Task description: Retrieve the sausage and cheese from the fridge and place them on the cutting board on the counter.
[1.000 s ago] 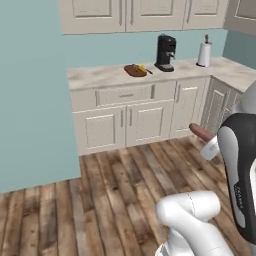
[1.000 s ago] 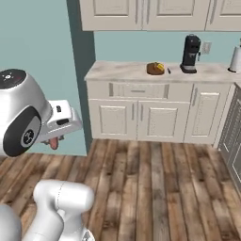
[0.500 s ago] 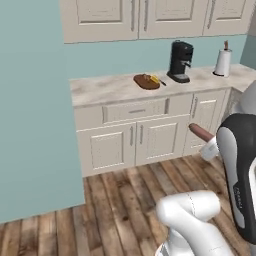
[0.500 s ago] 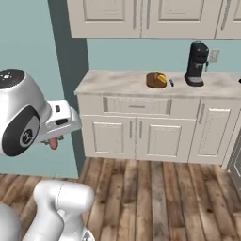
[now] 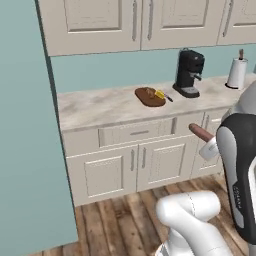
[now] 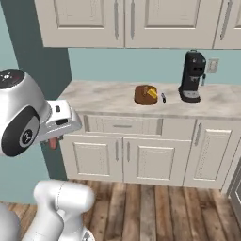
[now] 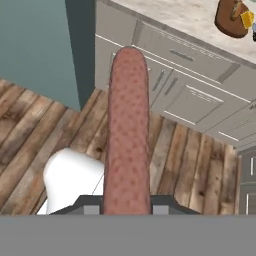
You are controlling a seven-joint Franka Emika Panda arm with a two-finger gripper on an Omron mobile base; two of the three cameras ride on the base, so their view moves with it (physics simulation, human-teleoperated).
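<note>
My gripper (image 5: 205,140) is shut on the sausage (image 5: 199,132), a reddish-brown link that sticks out forward at drawer height, short of the counter (image 5: 95,109). In the hand view the sausage (image 7: 127,135) runs up the middle from my gripper (image 7: 127,207). The dark oval cutting board (image 5: 148,97) lies on the counter with the yellow cheese (image 5: 159,94) wedge on its right part. From the right side I see the board (image 6: 141,95), the cheese (image 6: 151,93) and the sausage tip (image 6: 53,142) under my gripper (image 6: 57,137). The fridge is out of view.
A black coffee machine (image 5: 189,73) stands right of the board, with a paper towel roll (image 5: 236,73) further right. A small dark utensil (image 5: 168,98) lies beside the board. Cream cabinets (image 5: 125,165) sit under the counter, wall cabinets above. A teal wall (image 5: 25,150) closes the left.
The whole picture has shifted: the base has driven nearer to the counter, which now looks larger and more central. The sausage stays in the shut gripper as before.
</note>
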